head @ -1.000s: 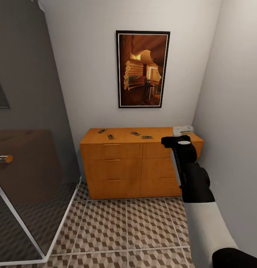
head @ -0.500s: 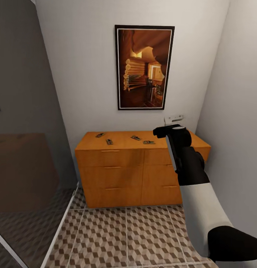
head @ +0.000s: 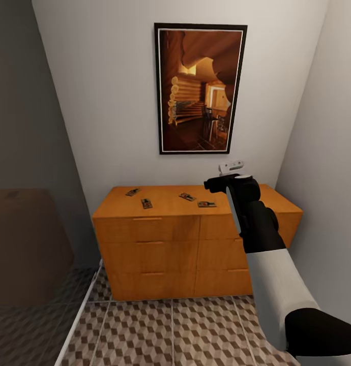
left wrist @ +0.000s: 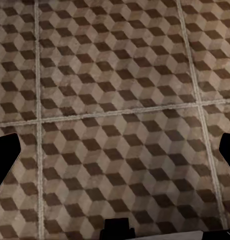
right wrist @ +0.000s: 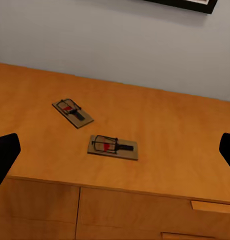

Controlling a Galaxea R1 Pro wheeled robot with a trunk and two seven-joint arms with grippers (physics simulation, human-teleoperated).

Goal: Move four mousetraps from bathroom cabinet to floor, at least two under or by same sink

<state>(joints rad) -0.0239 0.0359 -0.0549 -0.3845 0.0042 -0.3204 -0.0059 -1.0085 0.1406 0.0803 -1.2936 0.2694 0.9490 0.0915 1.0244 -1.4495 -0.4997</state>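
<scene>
The orange-brown cabinet [head: 165, 249] stands against the far wall, and several mousetraps lie on its top. Two mousetraps [head: 133, 192] [head: 146, 203] are at the left and two [head: 186, 196] [head: 206, 204] right of the middle. My right gripper [head: 229, 169] hangs in front of the cabinet, short of the traps. In the right wrist view its fingers [right wrist: 5, 156] stand wide apart, open, short of two traps [right wrist: 72, 113] [right wrist: 113, 147]. My left gripper [left wrist: 116, 152] is open over the bathroom floor [left wrist: 115, 100]. The bathroom sink is out of view.
A framed picture [head: 200, 89] hangs over the cabinet. The right wall [head: 323, 152] runs close beside the cabinet's end and my right arm. A dark shower partition [head: 28, 152] and its white floor rail [head: 84, 307] close the left side. Patterned tiles [head: 170, 330] lie before the cabinet.
The head view has moved closer to the cabinet, and the shower glass has slid off to the left. My right arm has lifted, so the gripper now hangs higher in front of the cabinet.
</scene>
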